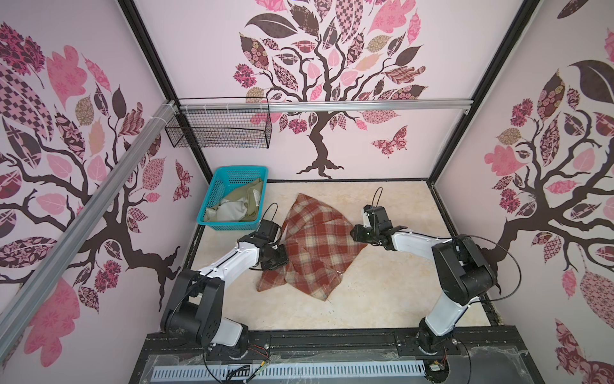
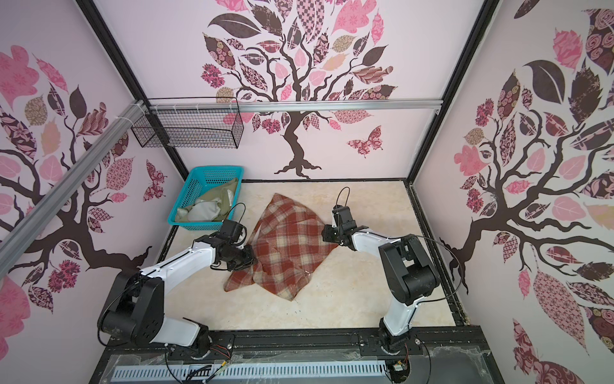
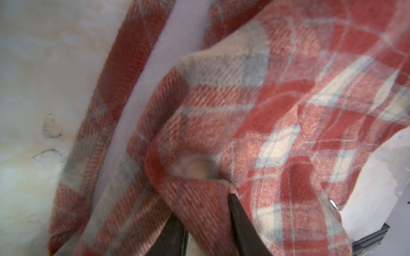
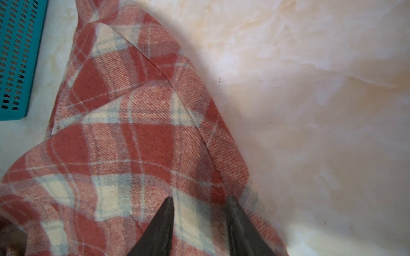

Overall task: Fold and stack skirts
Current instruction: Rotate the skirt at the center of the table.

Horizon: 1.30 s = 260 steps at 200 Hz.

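The rust-red and cream plaid skirt [image 1: 315,239] [image 2: 285,246] lies rumpled and spread in the middle of the table. At its left edge my left gripper [image 1: 282,257] [image 3: 204,206] is closing on a bunched fold of the plaid cloth [image 3: 244,110]. My right gripper [image 1: 357,237] [image 4: 200,198] is at the skirt's right corner, with plaid cloth [image 4: 133,144] filling the gap between its fingers. The olive-green skirt [image 1: 239,204] [image 2: 212,206], pale lining showing, lies crumpled in the basket.
A turquoise plastic basket [image 1: 207,196] [image 4: 17,55] stands at the table's back left, close to the left arm. A black wire basket [image 1: 219,129] hangs from the rail above it. Bare marbled tabletop [image 1: 398,292] stretches to the right and front of the plaid skirt.
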Motion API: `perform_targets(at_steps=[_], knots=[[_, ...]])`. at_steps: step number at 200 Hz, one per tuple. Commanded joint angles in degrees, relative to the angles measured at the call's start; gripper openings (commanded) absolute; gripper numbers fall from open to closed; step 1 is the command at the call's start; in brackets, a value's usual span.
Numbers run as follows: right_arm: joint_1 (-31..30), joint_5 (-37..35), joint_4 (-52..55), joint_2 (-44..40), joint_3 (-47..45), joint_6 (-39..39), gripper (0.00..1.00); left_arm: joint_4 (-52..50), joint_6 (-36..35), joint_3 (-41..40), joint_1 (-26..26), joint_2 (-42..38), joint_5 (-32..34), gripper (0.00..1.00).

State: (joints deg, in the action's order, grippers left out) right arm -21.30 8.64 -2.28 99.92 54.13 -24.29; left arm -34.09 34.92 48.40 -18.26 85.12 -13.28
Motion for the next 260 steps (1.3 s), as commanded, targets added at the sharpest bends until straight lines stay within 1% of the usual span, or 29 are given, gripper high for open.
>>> perform_targets(at_steps=[1, 23, 51, 107, 126, 152, 167, 189, 210, 232, 247, 260], knots=[[-0.1, -0.2, 0.0, 1.1, -1.3, -1.6, 0.41, 4.7, -1.0, 3.9, 0.0, 3.2, 1.7, 0.31], [-0.1, -1.0, -0.9, -0.1, -5.4, -3.2, 0.41, 8.7, -0.2, 4.6, 0.0, 7.4, 1.1, 0.31], [-0.1, -1.1, -0.5, -2.9, -9.6, -4.6, 0.37, 12.1, 0.3, 7.1, -0.1, 12.5, 0.9, 0.29], [-0.4, -1.9, 0.7, -14.9, -20.5, -9.1, 0.37, 15.7, 0.1, 16.5, -0.9, 21.1, 1.3, 0.28], [-1.7, -2.0, 0.4, -18.8, -23.7, -10.2, 0.38, 17.5, 0.1, 19.3, -1.2, 23.2, 1.8, 0.28], [-4.3, -1.1, 1.0, -21.3, -24.6, -12.2, 0.38, 17.8, -2.1, 24.0, -1.3, 24.6, 2.6, 0.28], [-5.4, -0.4, 0.7, -21.8, -24.4, -13.0, 0.39, 17.7, -3.7, 25.6, -1.3, 23.4, 4.2, 0.28], [-5.8, 1.3, 0.8, -22.4, -23.3, -13.1, 0.43, 17.7, -5.4, 25.6, -0.7, 18.8, 6.8, 0.31], [-5.7, 1.9, 2.1, -24.6, -22.5, -12.7, 0.53, 15.4, -5.5, 23.8, 0.7, 12.9, 6.0, 0.38], [-5.8, 2.0, 4.9, -28.0, -22.3, -12.4, 0.59, 7.2, -6.2, 21.6, 1.2, 5.1, 5.0, 0.38], [-5.8, 1.4, 7.1, -30.6, -22.4, -12.1, 0.62, 1.7, -5.4, 18.6, 0.8, -0.8, 3.4, 0.39], [-5.4, 0.6, 9.2, -32.6, -22.7, -11.6, 0.63, -3.3, -4.6, 15.1, -0.1, -6.2, 4.1, 0.40]])
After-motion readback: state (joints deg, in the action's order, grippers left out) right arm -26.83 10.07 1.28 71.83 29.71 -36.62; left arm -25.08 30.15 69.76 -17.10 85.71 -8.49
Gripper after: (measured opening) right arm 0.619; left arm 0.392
